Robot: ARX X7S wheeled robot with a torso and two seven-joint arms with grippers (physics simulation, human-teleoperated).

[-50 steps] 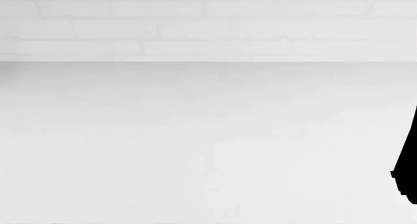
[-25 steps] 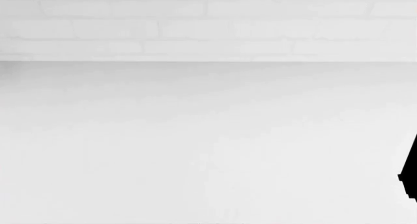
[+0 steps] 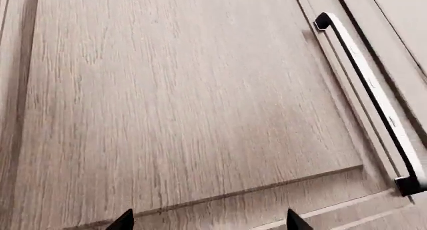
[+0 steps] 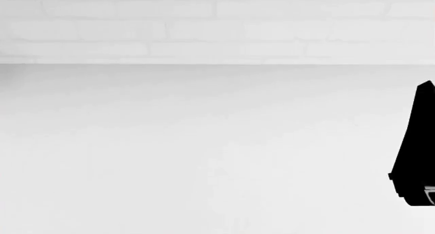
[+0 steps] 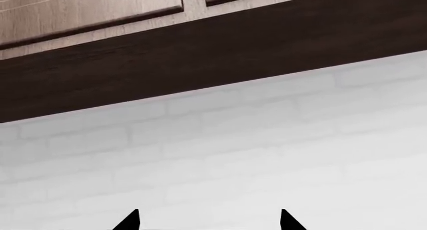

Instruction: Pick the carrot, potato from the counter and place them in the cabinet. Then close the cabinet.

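Observation:
The white counter (image 4: 204, 152) fills the head view and is bare where I see it. The carrot and the potato are out of view in every frame. My left gripper (image 3: 210, 222) is open, its two dark tips wide apart with nothing between them, close in front of a shut wood-grain cabinet door (image 3: 180, 89) with a long silver bar handle (image 3: 370, 89). My right gripper (image 5: 210, 222) is open and empty too, facing the white brick wall (image 5: 267, 155) below the upper cabinet doors (image 5: 87, 9). Part of my right arm (image 4: 414, 152) shows as a black shape at the head view's right edge.
A white brick wall (image 4: 204, 25) runs along the back of the counter. A dark underside (image 5: 200, 59) spans the bottom of the upper cabinets. Further door panels (image 3: 400, 19) lie beside the handle.
The black shape of my right arm has risen and come further into the head view at its right edge. The counter looks the same.

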